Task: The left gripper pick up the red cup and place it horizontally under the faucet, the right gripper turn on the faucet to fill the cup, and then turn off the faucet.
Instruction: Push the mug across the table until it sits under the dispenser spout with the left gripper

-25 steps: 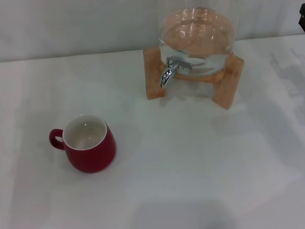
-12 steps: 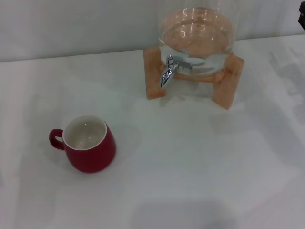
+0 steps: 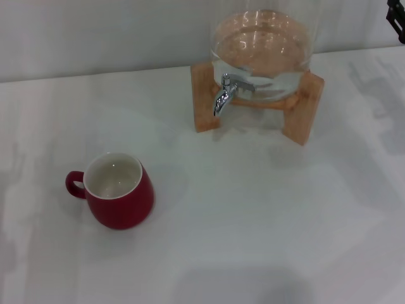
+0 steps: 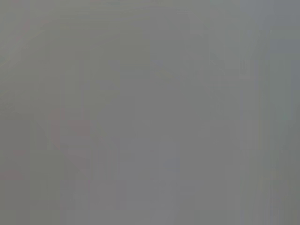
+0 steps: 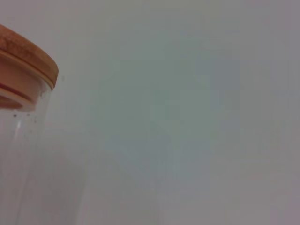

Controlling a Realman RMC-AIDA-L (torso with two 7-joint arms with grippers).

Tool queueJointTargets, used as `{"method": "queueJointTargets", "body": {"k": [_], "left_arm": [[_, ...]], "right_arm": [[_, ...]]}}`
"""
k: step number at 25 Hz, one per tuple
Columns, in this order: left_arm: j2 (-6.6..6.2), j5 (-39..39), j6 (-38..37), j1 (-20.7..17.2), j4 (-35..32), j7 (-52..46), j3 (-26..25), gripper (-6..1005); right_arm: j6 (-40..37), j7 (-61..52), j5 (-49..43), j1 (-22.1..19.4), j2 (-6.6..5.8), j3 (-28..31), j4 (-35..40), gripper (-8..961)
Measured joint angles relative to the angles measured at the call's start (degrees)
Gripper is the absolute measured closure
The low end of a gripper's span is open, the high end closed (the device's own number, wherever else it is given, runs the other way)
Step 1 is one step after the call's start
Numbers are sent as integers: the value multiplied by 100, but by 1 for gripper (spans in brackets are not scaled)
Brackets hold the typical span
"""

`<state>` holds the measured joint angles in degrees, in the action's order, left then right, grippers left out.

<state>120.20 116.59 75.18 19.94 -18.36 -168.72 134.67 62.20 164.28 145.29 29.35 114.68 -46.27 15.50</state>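
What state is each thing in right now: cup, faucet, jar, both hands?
red cup: upright on the table, empty, handle toward the robot's left, away from the faucet.
faucet: no water running.
glass jar: on its wooden stand, wooden lid on.
right hand: only an edge visible at far right.
left hand: out of view.

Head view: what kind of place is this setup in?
Probably a staged tabletop test bench, not a real kitchen: a plain white table against a bare wall, holding only a glossy red cup and a glass jar dispenser with a silver faucet on a wooden stand.
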Motion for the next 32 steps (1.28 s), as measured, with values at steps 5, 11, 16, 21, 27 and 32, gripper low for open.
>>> {"method": "queueJointTargets", "body": {"k": [5,11,16,21,27,32], "left_arm": [[9,-3,-3,-178,-8,36,292,123],[0,0,4,-293,-8,49,598,123],[-13,12,10,-323,0,60,876,124],[0,14,-4,-308,-10,71,1141,124],[9,13,-216,-347,-241,76,1384,124],[21,-28,-295,-398,-266,163,1532,123]], "right_arm": [[-11,3,-1,77,-18,13,12,291],[-16,13,-1,139,-18,-1,85,290],[-22,16,-1,179,-28,4,99,290],[-34,12,-1,186,-43,11,141,290],[-43,0,4,195,-68,13,155,291],[-76,7,9,237,-91,13,156,291]]}}
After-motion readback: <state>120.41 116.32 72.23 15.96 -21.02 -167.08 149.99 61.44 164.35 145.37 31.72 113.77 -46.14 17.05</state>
